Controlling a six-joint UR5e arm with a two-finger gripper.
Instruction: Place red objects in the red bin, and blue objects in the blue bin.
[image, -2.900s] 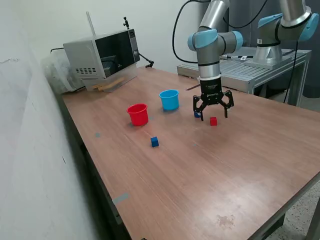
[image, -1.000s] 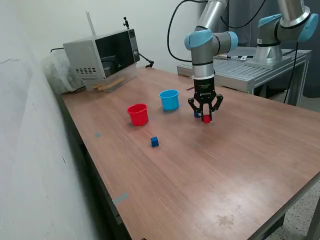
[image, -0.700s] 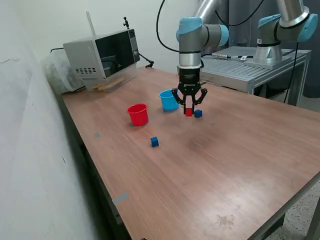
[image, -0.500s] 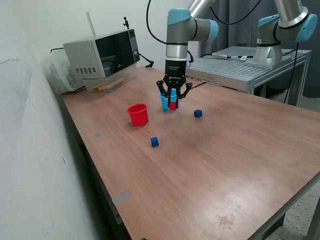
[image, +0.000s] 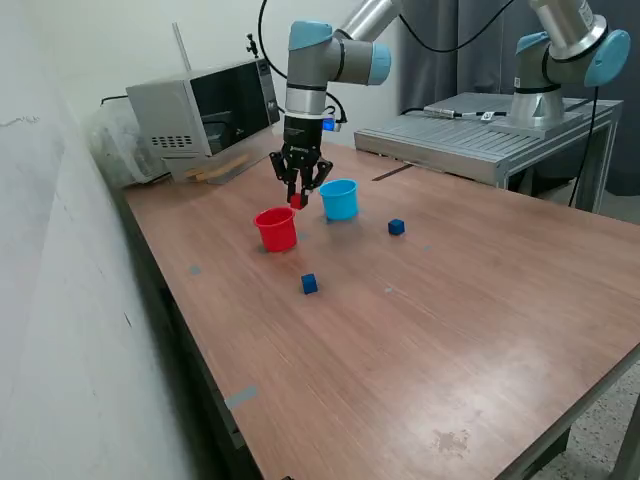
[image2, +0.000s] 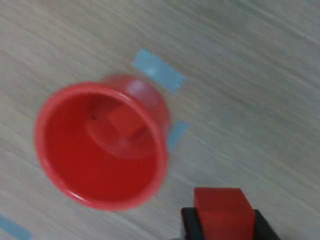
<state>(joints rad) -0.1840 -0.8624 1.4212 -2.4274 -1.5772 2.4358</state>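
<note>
My gripper (image: 297, 199) is shut on a small red cube (image: 297, 202) and holds it in the air just above the far rim of the red cup (image: 276, 229). In the wrist view the held cube (image2: 223, 206) sits between the two dark fingers (image2: 189, 223), beside the cup's mouth (image2: 75, 172). A second red cube (image2: 120, 122) lies inside the red cup. The light blue cup (image: 340, 199) stands on the exterior view's right of the red cup. One dark blue cube (image: 397, 227) lies to the right of the blue cup. Another dark blue cube (image: 309, 284) lies in front of the red cup.
A microwave (image: 205, 108) stands at the table's back on the exterior view's left. A second arm (image: 560, 55) is mounted on a metal bench (image: 480, 125) at the back right. Small light blue tape bits (image2: 157, 70) are stuck to the wooden table (image: 420, 340) by the red cup.
The gripper shut on the red cube near the dark blue cube, lifted it and carried it toward the exterior view's left, past the blue cup, to above the red cup.
</note>
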